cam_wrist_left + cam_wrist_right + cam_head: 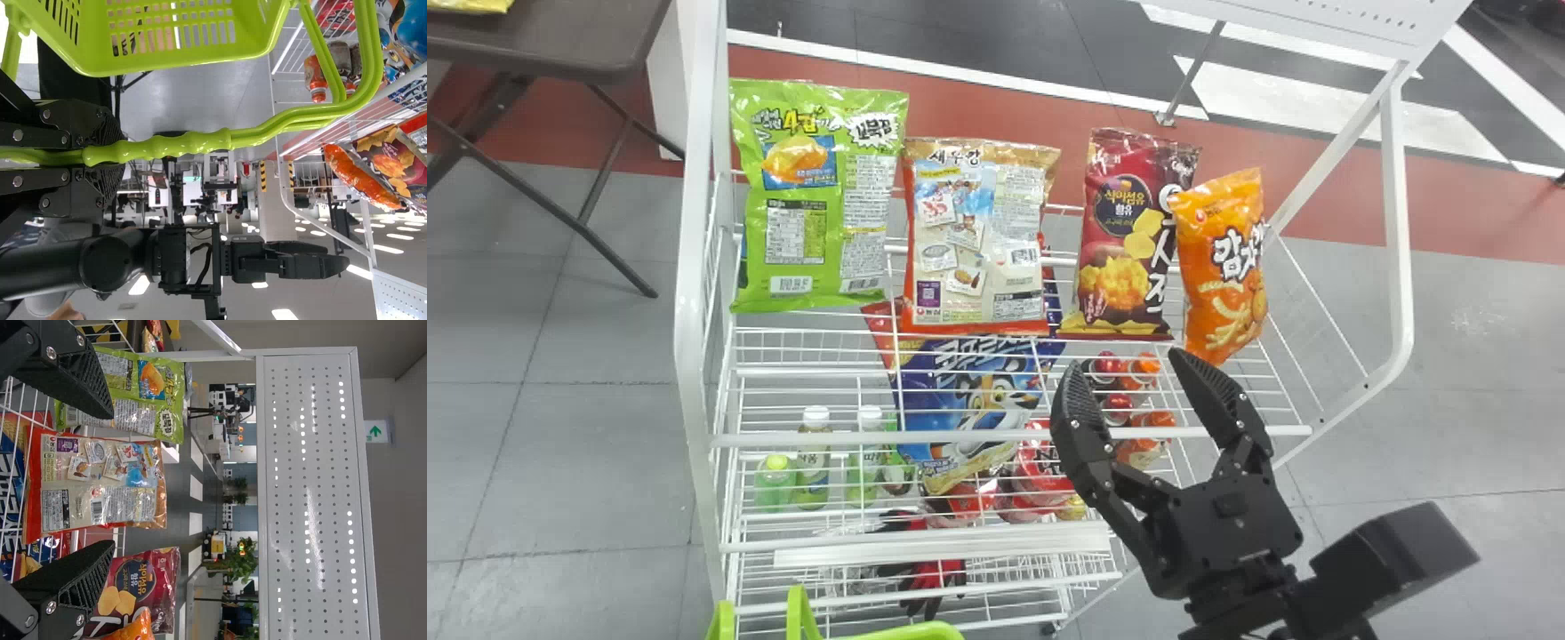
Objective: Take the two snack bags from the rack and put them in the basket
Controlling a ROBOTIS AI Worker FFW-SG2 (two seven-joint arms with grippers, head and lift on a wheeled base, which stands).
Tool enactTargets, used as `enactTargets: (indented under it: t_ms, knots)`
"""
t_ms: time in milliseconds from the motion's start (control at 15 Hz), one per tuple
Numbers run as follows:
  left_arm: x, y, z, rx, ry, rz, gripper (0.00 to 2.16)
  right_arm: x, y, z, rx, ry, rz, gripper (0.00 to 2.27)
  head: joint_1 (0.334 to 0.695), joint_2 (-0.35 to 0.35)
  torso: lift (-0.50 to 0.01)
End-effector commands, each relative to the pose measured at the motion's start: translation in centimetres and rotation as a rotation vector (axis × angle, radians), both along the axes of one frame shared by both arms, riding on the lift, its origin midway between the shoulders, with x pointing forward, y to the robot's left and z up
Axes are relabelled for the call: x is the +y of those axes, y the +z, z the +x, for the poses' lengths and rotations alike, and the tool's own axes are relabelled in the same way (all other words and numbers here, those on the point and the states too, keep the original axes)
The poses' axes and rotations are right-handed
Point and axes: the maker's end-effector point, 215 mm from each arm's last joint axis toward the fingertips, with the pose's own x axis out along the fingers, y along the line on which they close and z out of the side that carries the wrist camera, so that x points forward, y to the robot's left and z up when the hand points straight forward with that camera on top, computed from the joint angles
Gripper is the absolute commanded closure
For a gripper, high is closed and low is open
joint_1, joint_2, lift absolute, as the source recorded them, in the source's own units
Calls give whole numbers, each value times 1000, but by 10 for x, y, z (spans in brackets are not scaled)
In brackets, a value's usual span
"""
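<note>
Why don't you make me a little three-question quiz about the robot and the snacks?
1. In the head view, what is the main colour of the leftmost snack bag on the rack?
2. True or false: the right gripper is open.
3. Fill in the blank: the left gripper is holding the handle of a ____.

Key:
1. Green
2. True
3. Shopping basket
</note>
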Motion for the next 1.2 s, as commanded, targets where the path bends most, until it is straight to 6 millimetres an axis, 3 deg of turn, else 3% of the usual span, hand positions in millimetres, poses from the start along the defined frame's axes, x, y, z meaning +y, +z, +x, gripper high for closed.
enactTargets:
  t_ms: [0,1133]
  knots:
    - [-1,0,-2,9,-1,-4,1639,2,-2,0,3,2,1,151,695,-350,-10]
    - [-2,0,-2,8,-5,-4,1639,4,-3,3,5,6,8,151,695,-350,-10]
